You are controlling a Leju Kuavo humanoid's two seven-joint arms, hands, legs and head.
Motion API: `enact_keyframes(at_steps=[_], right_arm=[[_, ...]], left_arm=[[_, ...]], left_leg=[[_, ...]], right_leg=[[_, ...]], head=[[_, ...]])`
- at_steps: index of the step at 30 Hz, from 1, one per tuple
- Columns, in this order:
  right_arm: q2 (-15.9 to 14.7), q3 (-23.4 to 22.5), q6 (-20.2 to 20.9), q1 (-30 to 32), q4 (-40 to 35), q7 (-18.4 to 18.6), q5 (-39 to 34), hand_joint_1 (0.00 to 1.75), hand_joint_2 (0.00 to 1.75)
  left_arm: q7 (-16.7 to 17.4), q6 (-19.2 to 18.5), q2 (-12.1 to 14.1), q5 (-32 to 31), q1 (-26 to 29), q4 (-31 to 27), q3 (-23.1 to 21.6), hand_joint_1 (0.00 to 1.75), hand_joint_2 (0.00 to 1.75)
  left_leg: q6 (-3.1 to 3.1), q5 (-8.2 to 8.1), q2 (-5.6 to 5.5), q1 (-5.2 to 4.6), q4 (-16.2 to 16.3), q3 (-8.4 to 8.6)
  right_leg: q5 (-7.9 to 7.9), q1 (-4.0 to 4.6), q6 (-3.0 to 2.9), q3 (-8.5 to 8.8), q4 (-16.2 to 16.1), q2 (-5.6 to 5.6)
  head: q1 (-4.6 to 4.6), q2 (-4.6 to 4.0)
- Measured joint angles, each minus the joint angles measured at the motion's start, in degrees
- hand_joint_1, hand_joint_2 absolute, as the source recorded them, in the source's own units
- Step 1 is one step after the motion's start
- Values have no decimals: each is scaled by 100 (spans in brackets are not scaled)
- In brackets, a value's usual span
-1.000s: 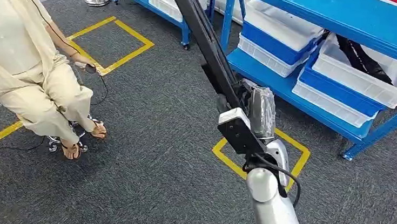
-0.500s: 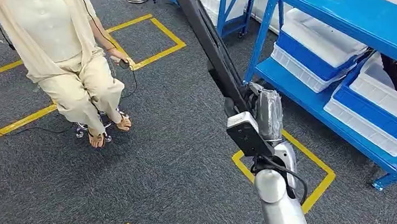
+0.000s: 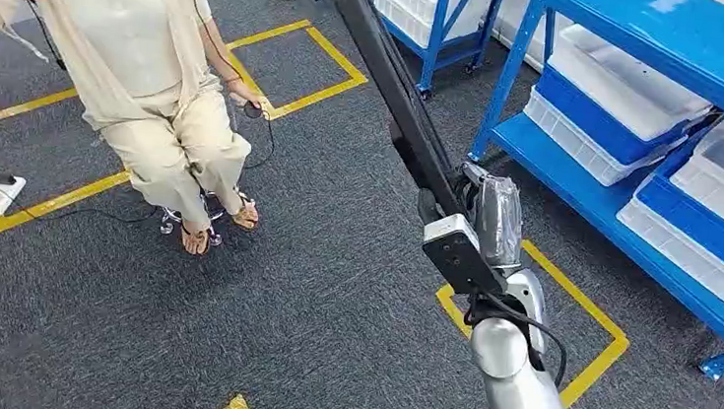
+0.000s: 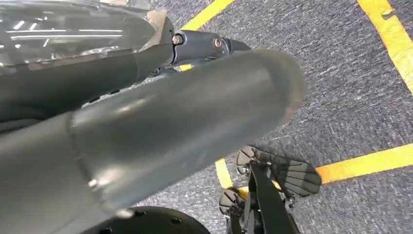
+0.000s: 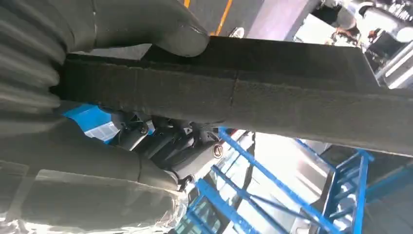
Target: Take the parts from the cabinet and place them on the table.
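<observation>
Beside the blue shelving rack (image 3: 579, 159), above the grey carpet (image 3: 310, 299), the right hand (image 3: 471, 209) holds a long black bar-shaped part (image 3: 397, 99) that runs up and away from the hand toward the top of the head view. In the right wrist view the thick grey thumb (image 5: 160, 24) presses on one face of the part (image 5: 272, 102) and the darker fingers (image 5: 160, 146) curl under the opposite face, so the grip wraps the bar near its lower end. A clear plastic wrap (image 3: 497, 216) clings to the hand just beside the part.

The left hand (image 4: 122, 131) fills much of its wrist view with the carpet and yellow floor tape (image 4: 384, 34) behind it — whether its fingers are spread or curled I cannot tell.

The part looks stiff and straight, with a matte, slightly rough surface that should not slip easily. Held near one end, its length likely gives it a strong lever pull on the hand, so a hold nearer its middle would seem steadier — and the far tip needs room when swung.

A seated person (image 3: 142, 76) is well apart from the rack, across the carpet. White-and-blue bins (image 3: 614, 108) sit on the rack's shelves. No counter is in sight, so placing is judged not yet begun.
</observation>
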Motion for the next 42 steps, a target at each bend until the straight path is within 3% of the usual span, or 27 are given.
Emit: enact_keyframes(at_steps=[2, 3, 4, 5, 7, 8, 9, 10, 12, 13, 14, 17, 18, 20, 21, 23, 24, 25, 27, 28, 29, 33, 34, 36, 38, 40, 42], right_arm=[[-20, 0, -15, 44, 2, -17, -7, 175, 175], [-28, 0, -17, 49, 0, -24, -6, 175, 175], [-48, -4, -17, 51, 0, -33, -9, 175, 175], [-68, -11, -26, 51, 0, -46, -15, 175, 175], [-94, -22, -26, 100, 4, -48, -24, 175, 175], [-120, -33, -26, 135, 7, -48, -33, 175, 175], [-138, -39, -26, 150, 9, -48, -33, 175, 175], [-146, -46, -26, 152, 17, -48, -37, 175, 175], [-160, -52, -28, 135, 17, -50, -57, 175, 175], [-168, -55, -28, 132, 17, -50, -59, 175, 175], [-170, -55, -35, 138, 15, -52, -66, 175, 175], [-179, -57, -50, 162, 17, -52, -68, 175, 175], [-173, -57, -54, 162, 17, -52, -68, 175, 175], [-175, -57, -87, 169, 11, -52, -68, 175, 175], [-181, -57, -114, 184, 7, -52, -70, 175, 175], [-199, -59, -131, 222, 7, -52, -76, 175, 175], [-201, -59, -131, 245, 7, -52, -76, 175, 175], [-205, -59, -135, 259, 4, -52, -76, 175, 175], [-212, -57, -140, 277, -7, -52, -79, 175, 175], [-214, -59, -144, 278, -26, -52, -79, 175, 175], [-216, -59, -155, 286, -55, -52, -79, 175, 175], [-214, -59, -225, 331, -125, -48, -66, 175, 175], [-216, -59, -229, 355, -149, -48, -66, 175, 175], [-221, -68, -256, 369, -186, -50, -61, 175, 175], [-232, -81, -273, 446, -190, -46, -48, 175, 175], [-254, -94, -291, 546, -190, -46, -48, 175, 175], [-271, -111, -304, 564, -195, -44, -46, 175, 175]], left_arm=[[44, 2, 0, -7, 6, 0, -39, 0, 0], [66, 2, 0, -11, 9, 0, -41, 0, 0], [72, 4, -4, -26, 9, 0, -48, 0, 0], [83, 4, -2, -39, 8, 0, -48, 0, 0], [87, 2, -2, -59, -9, 0, -52, 0, 0], [96, 0, -2, -68, -7, 0, -57, 0, 0], [107, -2, -2, -68, 1, 0, -59, 0, 0], [118, -7, -4, -72, 7, 2, -61, 0, 0], [129, -22, -11, -118, 10, 4, -83, 0, 0], [133, -31, -11, -144, 9, 4, -100, 0, 0], [144, -31, -11, -184, -2, 2, -116, 0, 0], [166, -31, -13, -212, 42, 7, -184, 0, 0], [177, -31, -11, -225, 51, 7, -192, 0, 0], [194, -33, -13, -245, 60, 9, -199, 0, 0], [197, -44, -15, -251, 52, 9, -205, 0, 0], [197, -50, -26, -288, 51, 9, -216, 0, 0], [199, -50, -26, -291, 61, 9, -225, 0, 0], [203, -55, -26, -297, 65, 9, -229, 0, 0], [216, -57, -26, -306, 65, 9, -232, 0, 0], [221, -61, -26, -308, 57, 7, -236, 0, 0], [232, -70, -26, -326, 37, 9, -240, 0, 0], [251, -66, -24, -398, 30, 7, -286, 0, 0], [253, -66, -24, -407, 34, 4, -288, 0, 0], [258, -66, -22, -413, 39, 7, -291, 0, 0], [260, -66, -17, -420, 17, 7, -295, 0, 0], [262, -66, -17, -428, 20, 7, -310, 0, 0], [266, -66, -17, -446, 29, 7, -321, 0, 0]], left_leg=[[69, 13, -119, -41, -34, -3], [136, 74, -160, 29, -123, 65], [147, 80, -187, 4, -149, 92], [196, 93, -224, 15, -143, 91], [209, 96, -352, 15, -143, 82], [209, 96, -432, 14, -140, 80], [208, 97, -496, 14, -137, 83], [206, 97, -565, 16, -134, 87], [185, 96, -692, 26, -119, 98], [155, 93, -745, 26, -109, 80], [109, 60, -809, -18, -36, 43], [4, 111, -929, 45, -64, -6], [-23, 80, -937, 59, -36, -28], [-57, -177, -450, 39, 352, -197], [-80, -380, -355, 64, 759, -401], [-119, -661, -301, 97, 1508, -794], [-137, -628, -280, 109, 1608, -855], [-151, -489, -260, 120, 1453, -787], [-159, -41, -131, 148, 559, -312], [-151, 65, 99, 148, 118, -61], [-132, -1, 136, 84, 58, -30], [49, 24, -106, 8, -21, -14], [110, 70, -154, 70, -94, 62], [141, 70, -236, 50, -114, 80], [177, 83, -366, 42, -110, 79], [176, 81, -519, 38, -107, 92], [172, 79, -654, 38, -104, 102]], right_leg=[[-8, -23, 70, 39, -29, -99], [-54, 24, 110, -16, 27, -49], [-137, -24, 108, -39, 192, 143], [-302, -27, 65, -199, 521, 285], [-679, -54, 17, -669, 1448, 384], [-770, -54, 42, -851, 1803, 408], [-726, -57, 77, -880, 1824, 416], [-572, -70, 140, -765, 1570, 417], [-146, -110, 262, -284, 574, 513], [-26, -160, 287, -91, 155, 752], [10, -140, 236, -23, 10, 788], [37, -101, 154, -44, 35, 650], [63, -189, 109, -18, -10, 589], [57, -159, 19, 2, -14, 498], [51, -135, -3, 6, -14, 440], [37, -105, -38, -1, -14, 311], [35, -102, -39, 0, -14, 253], [30, -102, -42, 0, -13, 205], [14, -106, -22, 8, -10, 120], [-7, -88, 14, 25, -4, 91], [-24, -20, 44, 15, 0, 55], [-59, -22, 193, 107, -50, -129], [-109, -12, 225, 63, -18, -105], [-421, -56, 150, -180, 616, 247], [-734, -64, 108, -681, 1540, 360], [-621, -56, 177, -824, 1677, 407], [-211, -58, 273, -510, 882, 465]], head=[[2, 0], [9, 0], [18, 0], [11, 0], [33, 0], [35, 0], [33, 0], [35, 0], [42, 0], [48, 0], [44, 0], [24, 0], [28, 0], [-39, 0], [-35, 0], [-42, 0], [-35, 0], [-37, 0], [-39, 0], [-44, 0], [-42, 0], [-7, 0], [11, 0], [0, 0], [22, 0], [15, 0], [35, 0]])
